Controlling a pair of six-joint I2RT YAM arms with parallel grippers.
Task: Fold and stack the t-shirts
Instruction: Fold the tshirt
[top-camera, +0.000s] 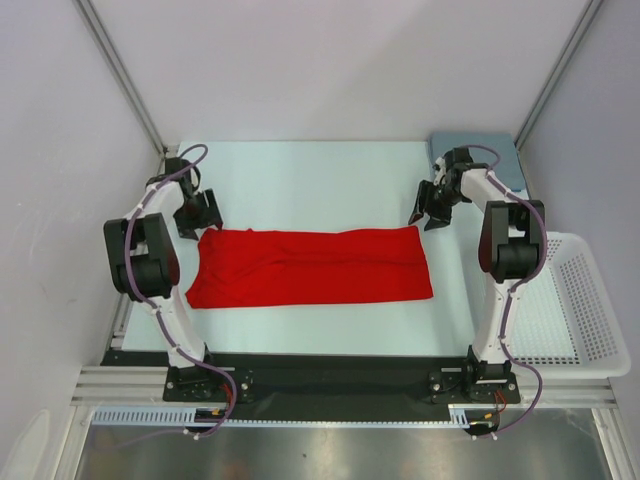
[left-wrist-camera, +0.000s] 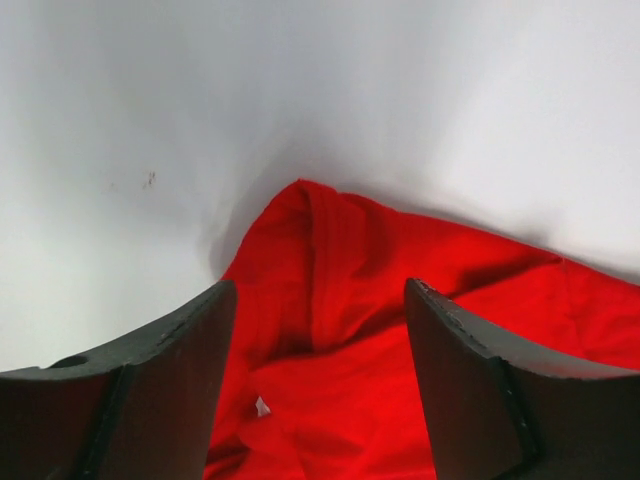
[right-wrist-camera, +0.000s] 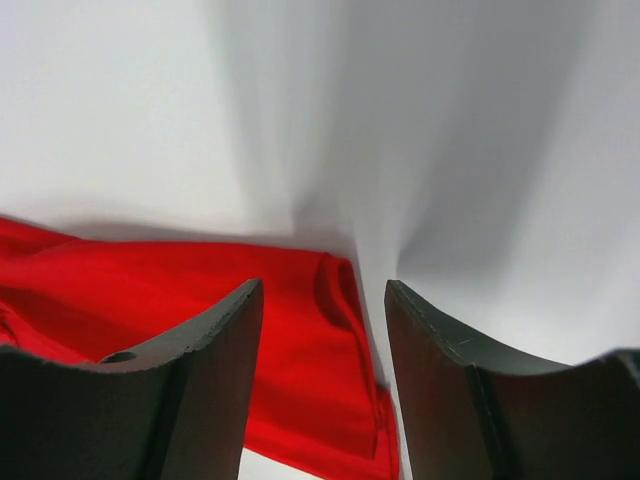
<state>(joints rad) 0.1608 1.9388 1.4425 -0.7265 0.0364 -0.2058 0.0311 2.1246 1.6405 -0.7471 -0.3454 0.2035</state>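
The red t-shirt (top-camera: 310, 265) lies flat in the middle of the table, folded into a long strip running left to right. My left gripper (top-camera: 197, 215) hovers just off its far left corner, open, with the red cloth (left-wrist-camera: 340, 380) and a small white label (left-wrist-camera: 261, 406) below the gap between the jaws (left-wrist-camera: 320, 300). My right gripper (top-camera: 432, 210) is open over the far right corner (right-wrist-camera: 300, 330); its jaws (right-wrist-camera: 325, 290) hold nothing. The slate blue t-shirt (top-camera: 497, 160) sits folded at the back right corner, partly hidden by the right arm.
A white mesh basket (top-camera: 585, 300) stands off the table's right edge beside the right arm. White walls and metal frame posts (top-camera: 125, 75) close in the back and sides. Bare white tabletop (top-camera: 310, 185) stretches behind the red shirt.
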